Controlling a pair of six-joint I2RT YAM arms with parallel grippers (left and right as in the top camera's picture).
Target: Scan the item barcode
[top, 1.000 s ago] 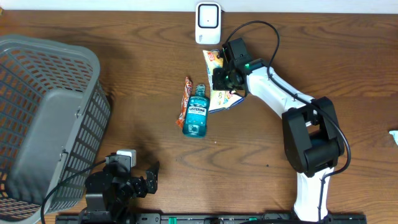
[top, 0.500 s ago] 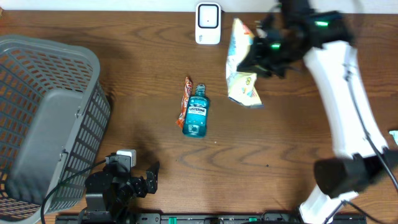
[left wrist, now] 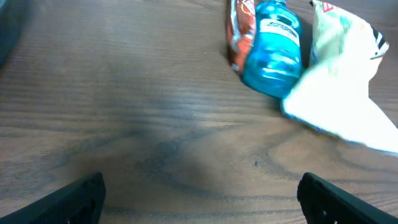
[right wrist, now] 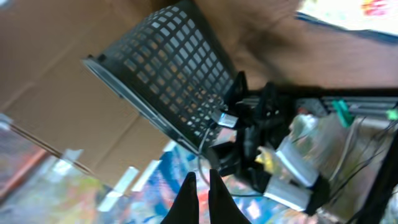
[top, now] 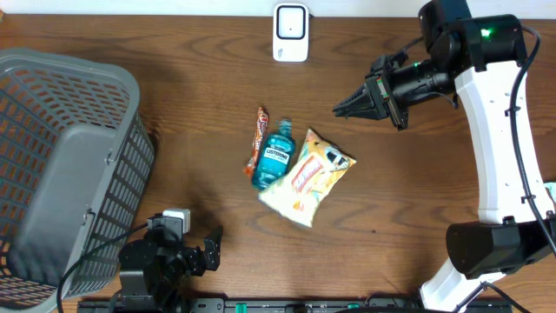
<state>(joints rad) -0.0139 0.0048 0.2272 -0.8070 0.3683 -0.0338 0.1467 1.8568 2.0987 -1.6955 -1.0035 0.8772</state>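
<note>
**Lying loose on the table: the snack bag, held by neither gripper**

We see the right gripper (top: 339, 108) raised above the table (top: 174, 52), its two fingers pressed together to a point with nothing between them. In its own wrist view the closed tips (right wrist: 202, 186) aim toward the grey basket (right wrist: 168, 74). The snack bag (top: 308, 176) lies flat – well apart from those tips, below and a little beyond them in the overhead view. The white scanner (top: 290, 32) sits off past the tips, at the table's far edge.

The left gripper (top: 213, 243) rests low with its jaws spread wide and empty. Ahead of them and to their right, the bag (left wrist: 339, 93) touches a blue mouthwash bottle (left wrist: 272, 46) – a wrapped bar (left wrist: 236, 31) lies against the bottle's other side.
</note>
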